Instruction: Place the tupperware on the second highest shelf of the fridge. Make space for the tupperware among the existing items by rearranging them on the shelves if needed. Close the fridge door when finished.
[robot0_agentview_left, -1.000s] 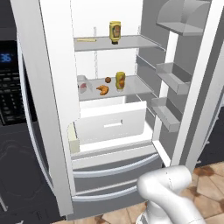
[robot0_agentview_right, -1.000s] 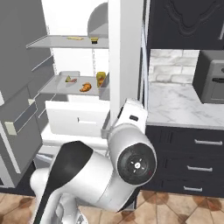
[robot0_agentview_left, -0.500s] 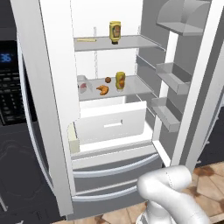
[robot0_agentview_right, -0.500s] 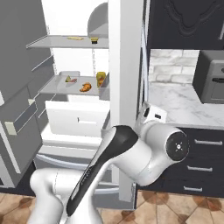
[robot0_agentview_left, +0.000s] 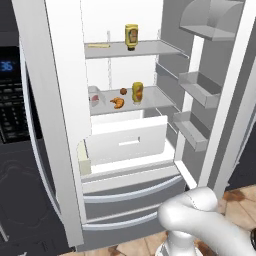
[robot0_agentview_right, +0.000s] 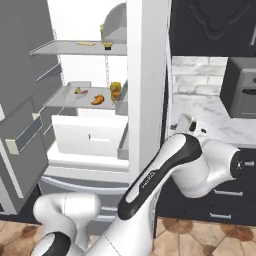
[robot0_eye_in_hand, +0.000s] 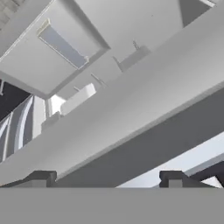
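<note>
The fridge (robot0_agentview_left: 125, 165) stands with both doors open. The tupperware (robot0_agentview_left: 94, 97) (robot0_agentview_right: 80, 91) rests at the left end of the second highest shelf (robot0_agentview_left: 155, 97), beside an orange-brown croissant (robot0_agentview_left: 117, 102), a small brown food and a yellow-orange jar (robot0_agentview_left: 137, 92). One shelf up stand a yellow squeeze bottle (robot0_agentview_left: 131, 36) and a thin yellow stick (robot0_agentview_left: 98, 45). My gripper (robot0_agentview_right: 184, 121) is off to the right, just beyond the outer edge of the right door (robot0_agentview_right: 147, 75) and far from the shelves. In the hand view the gripper (robot0_eye_in_hand: 107, 178) is open with nothing between its fingertips (robot0_eye_in_hand: 41, 176).
A white drawer (robot0_agentview_left: 127, 142) sticks out below the shelves. The right door carries several bins (robot0_agentview_left: 200, 90). A black wall oven (robot0_agentview_left: 12, 100) sits left of the fridge. Right of the fridge runs a marble counter (robot0_agentview_right: 220, 120) with a dark appliance (robot0_agentview_right: 242, 92).
The arm has swung to the right, carrying the hand from in front of the fridge out past the right door's edge. The items on the shelves have not moved.
</note>
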